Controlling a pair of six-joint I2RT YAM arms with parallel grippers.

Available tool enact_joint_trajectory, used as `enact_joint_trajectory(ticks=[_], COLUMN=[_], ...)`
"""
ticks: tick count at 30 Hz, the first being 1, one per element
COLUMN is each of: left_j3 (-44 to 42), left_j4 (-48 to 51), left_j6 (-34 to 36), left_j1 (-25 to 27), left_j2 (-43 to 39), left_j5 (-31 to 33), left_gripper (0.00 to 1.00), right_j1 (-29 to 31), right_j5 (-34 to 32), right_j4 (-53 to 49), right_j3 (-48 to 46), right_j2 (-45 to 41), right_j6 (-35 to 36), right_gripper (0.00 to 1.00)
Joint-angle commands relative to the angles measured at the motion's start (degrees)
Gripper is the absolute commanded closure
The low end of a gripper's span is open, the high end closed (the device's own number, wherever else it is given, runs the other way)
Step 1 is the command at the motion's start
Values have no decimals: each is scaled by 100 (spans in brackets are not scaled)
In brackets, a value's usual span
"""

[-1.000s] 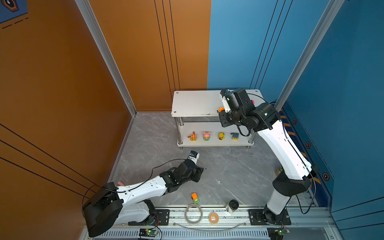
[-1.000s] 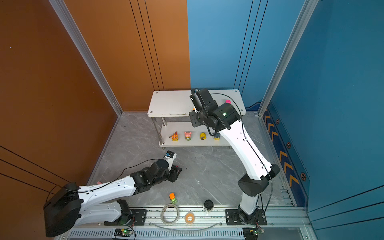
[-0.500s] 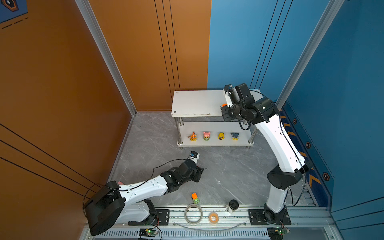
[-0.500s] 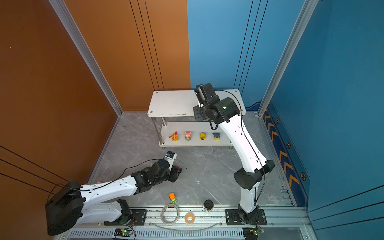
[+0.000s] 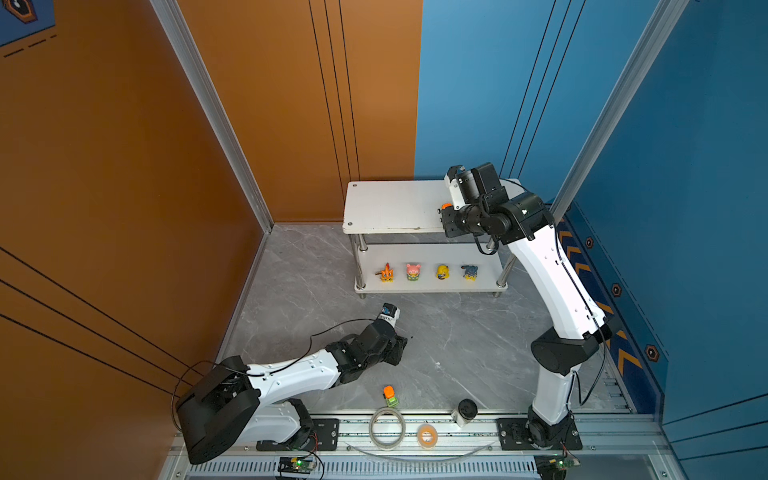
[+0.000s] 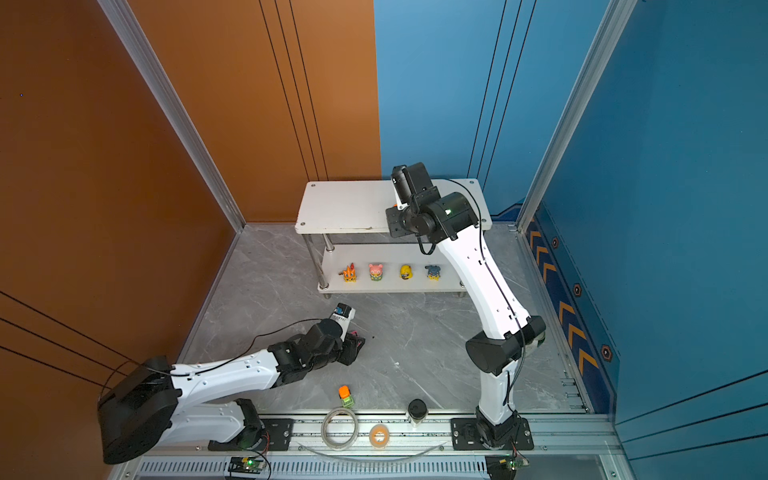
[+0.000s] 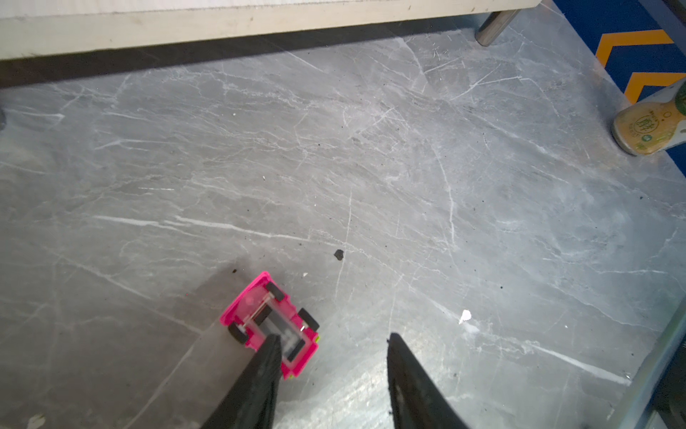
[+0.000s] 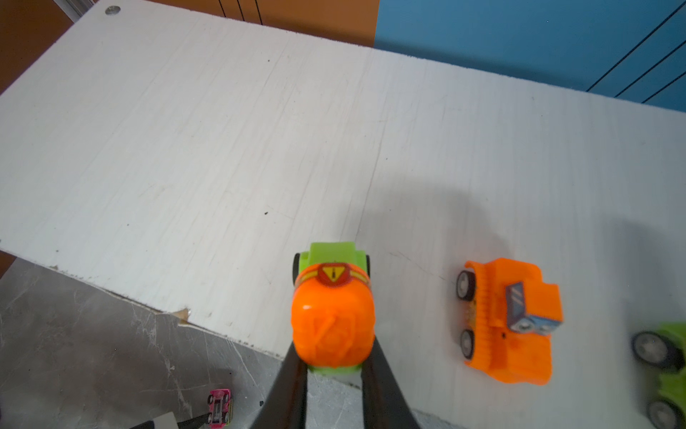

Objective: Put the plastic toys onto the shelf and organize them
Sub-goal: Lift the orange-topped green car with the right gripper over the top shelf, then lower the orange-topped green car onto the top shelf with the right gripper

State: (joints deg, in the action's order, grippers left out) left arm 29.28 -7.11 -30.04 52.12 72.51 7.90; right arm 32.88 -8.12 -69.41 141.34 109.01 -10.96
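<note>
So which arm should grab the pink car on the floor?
Left. The left gripper is open right beside the pink car, which lies wheels up. The right gripper is busy up at the shelf, shut on an orange-green car.

You see the shelf [image 8: 222,130] boards as matt white with a fine wood-like grain, the front edge chipped and rough. Its posts [image 7: 493,24] are shiny chromed metal. The grey surface [image 7: 408,167] looks like smooth veined stone with a soft sheen. The orange-and-green car [image 8: 332,327] is glossy plastic, the orange car [image 8: 508,323] ribbed plastic, and the pink car [image 7: 256,308] partly clear plastic. The left gripper [image 7: 334,340] has matt black fingers [image 7: 260,379].
</note>
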Motion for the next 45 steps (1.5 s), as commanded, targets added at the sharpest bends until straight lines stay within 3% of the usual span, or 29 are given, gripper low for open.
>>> enact_joint_trajectory(ticks=[1, 9, 25, 35, 41, 45], left_j3=[-6, 31, 59, 34, 56, 61], left_j4=[-76, -113, -145, -150, -127, -80], left_j6=[-66, -61, -84, -94, -88, -78], left_j1=[-54, -63, -65, -69, -64, -66], left_j2=[37, 147, 247, 246, 228, 202], left_j5=[37, 23, 1, -8, 10, 25], left_gripper=[52, 52, 52, 52, 52, 52], right_j1=[-43, -21, -27, -33, -28, -47], right_j5=[183, 305, 284, 302, 259, 232], right_j4=[-96, -47, -64, -30, 144, 265], right_j3=[38, 43, -10, -10, -9, -14], right_j2=[199, 248, 304, 295, 263, 330], right_j6=[-134, -184, -136, -150, -168, -183], right_gripper=[88, 86, 66, 64, 52, 51])
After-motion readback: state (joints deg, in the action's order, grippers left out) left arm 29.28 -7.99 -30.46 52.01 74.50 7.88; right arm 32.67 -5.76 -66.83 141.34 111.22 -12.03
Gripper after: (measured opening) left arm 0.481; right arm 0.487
